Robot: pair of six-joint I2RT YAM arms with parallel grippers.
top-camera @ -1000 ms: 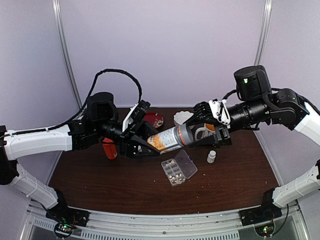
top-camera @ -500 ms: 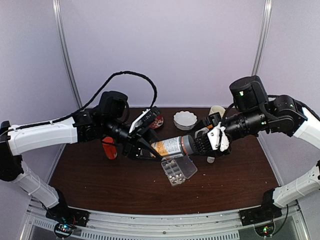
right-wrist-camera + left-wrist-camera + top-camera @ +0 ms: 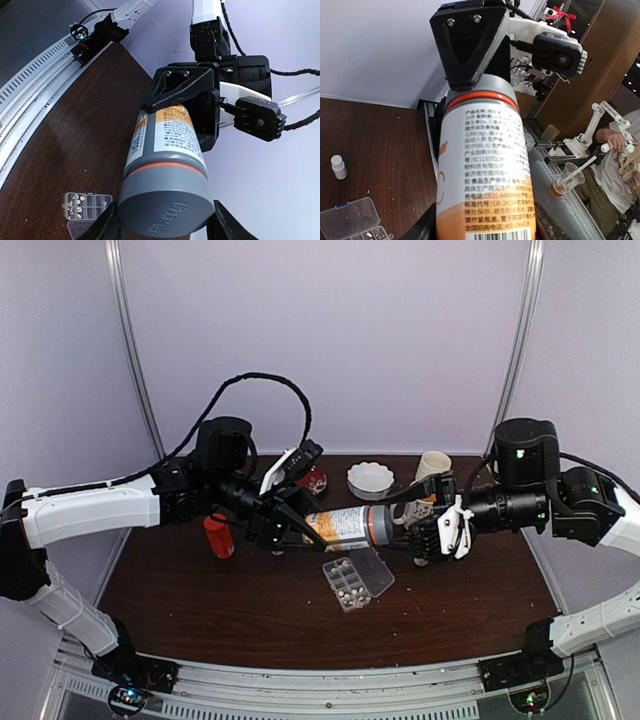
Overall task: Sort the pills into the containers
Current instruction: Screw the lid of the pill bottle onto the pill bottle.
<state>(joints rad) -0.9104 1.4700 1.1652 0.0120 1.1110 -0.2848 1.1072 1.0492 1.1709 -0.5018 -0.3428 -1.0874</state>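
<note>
So, top camera first: my left gripper (image 3: 300, 527) and right gripper (image 3: 405, 530) have a big bottle (image 3: 345, 527) between them, lying sideways in the air over the brown table (image 3: 200, 590). The left jaws are roughly half open and clamped on the bottom end. The right jaws are about as wide and clamped on the gray cap (image 3: 378, 525).

Right below the bottle sits the clear organizer box (image 3: 332, 582), its lid (image 3: 375, 570) flipped open. A few whitish pills (image 3: 345, 585) lie in its small compartments (image 3: 338, 572). A little orange bottle (image 3: 216, 537) stands upright off to the left. A white bowl (image 3: 370, 479), a cup (image 3: 433, 465) and a red dish (image 3: 315, 480) are at the back.

Left wrist cam: the bottle's printed label fills the lower middle of the view, and the right gripper's black fingers grip the cap at the far end. My own fingers barely show here. The box corner peeks in bottom left with a couple of pills, and a small white bottle (image 3: 338, 167) stands apart from it.

Right wrist cam: the cap is wedged between my two fingers (image 3: 107, 227), and the left gripper pinches the far end. The box is on the table below, with pills in several compartments.
</note>
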